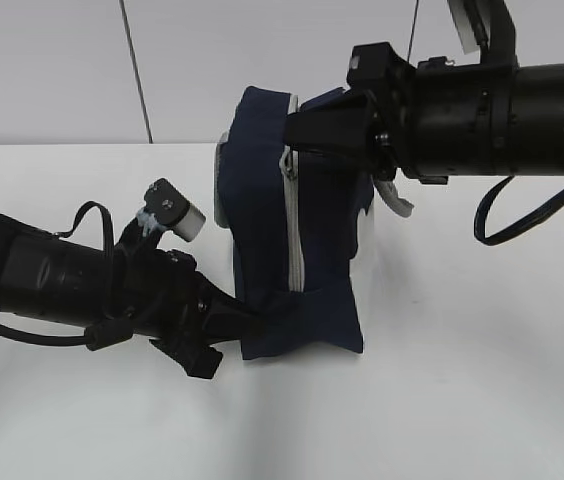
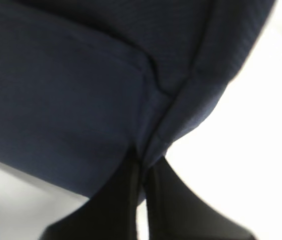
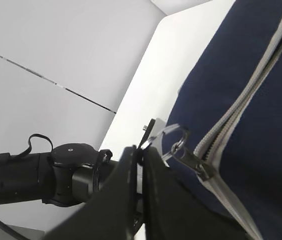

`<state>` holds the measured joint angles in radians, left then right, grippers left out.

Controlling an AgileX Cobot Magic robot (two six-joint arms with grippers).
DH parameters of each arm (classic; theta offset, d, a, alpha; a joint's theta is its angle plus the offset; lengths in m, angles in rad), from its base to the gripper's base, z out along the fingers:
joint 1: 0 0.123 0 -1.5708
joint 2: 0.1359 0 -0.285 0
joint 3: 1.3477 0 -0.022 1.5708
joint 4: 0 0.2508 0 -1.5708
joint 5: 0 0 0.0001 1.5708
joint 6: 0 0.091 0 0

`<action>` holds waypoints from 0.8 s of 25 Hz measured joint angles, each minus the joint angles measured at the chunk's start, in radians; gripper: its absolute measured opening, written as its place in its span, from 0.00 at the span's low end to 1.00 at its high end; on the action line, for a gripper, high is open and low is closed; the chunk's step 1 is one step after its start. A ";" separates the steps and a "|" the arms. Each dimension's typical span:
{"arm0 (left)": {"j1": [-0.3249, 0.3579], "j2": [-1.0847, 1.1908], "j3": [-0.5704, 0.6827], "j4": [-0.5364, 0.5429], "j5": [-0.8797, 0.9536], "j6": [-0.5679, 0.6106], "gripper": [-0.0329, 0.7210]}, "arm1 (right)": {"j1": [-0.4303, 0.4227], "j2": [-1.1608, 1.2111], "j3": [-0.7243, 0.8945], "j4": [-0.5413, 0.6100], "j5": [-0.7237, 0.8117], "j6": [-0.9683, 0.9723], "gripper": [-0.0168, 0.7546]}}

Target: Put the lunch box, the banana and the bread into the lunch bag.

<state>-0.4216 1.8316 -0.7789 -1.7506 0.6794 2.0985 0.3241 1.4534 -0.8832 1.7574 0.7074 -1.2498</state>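
The navy lunch bag stands upright on the white table, and its grey zipper runs down the side facing me. My left gripper is shut on a fold of fabric at the bag's lower left corner; in the left wrist view the fingertips pinch the blue cloth. Up at the bag's top, my right gripper is shut on the zipper's metal ring pull, with the fingertips just beside the slider. The lunch box, the banana and the bread are out of view.
The white table stretches right of and in front of the bag. A pale wall stands behind. The left arm's black body lies low beside the bag. A loose black cable hangs under the right arm.
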 joint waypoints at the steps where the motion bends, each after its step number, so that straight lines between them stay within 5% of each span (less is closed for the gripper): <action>1: 0.000 0.000 0.000 0.000 0.000 -0.001 0.06 | 0.000 0.000 -0.002 0.003 -0.008 0.003 0.00; 20: 0.000 0.000 0.000 0.001 0.001 -0.014 0.06 | 0.000 0.016 -0.097 0.011 -0.135 0.027 0.00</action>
<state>-0.4216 1.8316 -0.7789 -1.7496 0.6807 2.0841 0.3241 1.4695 -0.9799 1.7686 0.5723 -1.2229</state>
